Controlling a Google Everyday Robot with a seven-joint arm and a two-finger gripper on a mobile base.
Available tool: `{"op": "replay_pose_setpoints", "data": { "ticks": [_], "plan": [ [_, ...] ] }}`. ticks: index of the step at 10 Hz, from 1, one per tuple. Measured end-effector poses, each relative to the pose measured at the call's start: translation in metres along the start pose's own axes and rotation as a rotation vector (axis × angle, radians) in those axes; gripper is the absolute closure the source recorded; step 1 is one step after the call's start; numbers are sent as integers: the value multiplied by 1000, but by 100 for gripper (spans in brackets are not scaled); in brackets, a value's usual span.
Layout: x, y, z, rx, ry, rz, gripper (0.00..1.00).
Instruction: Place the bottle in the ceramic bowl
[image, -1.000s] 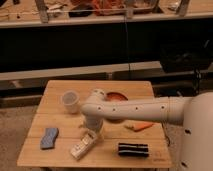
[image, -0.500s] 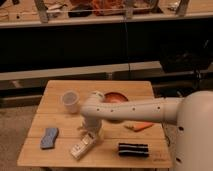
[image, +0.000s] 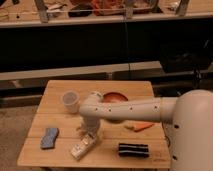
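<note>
Hanging gripper just beside bottle

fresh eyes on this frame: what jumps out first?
The big white arm reaches in from the right across the wooden table, its gripper down at the bottle near the front edge. Behind the arm sits the ceramic bowl, partly hidden, with a translucent cup beside it toward the picture's left. A blue sponge lies front-left, and a black object front-right.
</note>
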Motion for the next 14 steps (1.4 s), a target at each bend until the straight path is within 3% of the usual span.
{"op": "replay_pose_setpoints", "data": {
  "ticks": [5,6,12,14],
  "plan": [
    [0,-6,4,1,-9,-7,20],
    [0,-7,4,1,-10,-6,25],
    [0,-13,7,7,-16,-11,86],
    [5,-17,-4,20,-3,-17,98]
  ]
}}
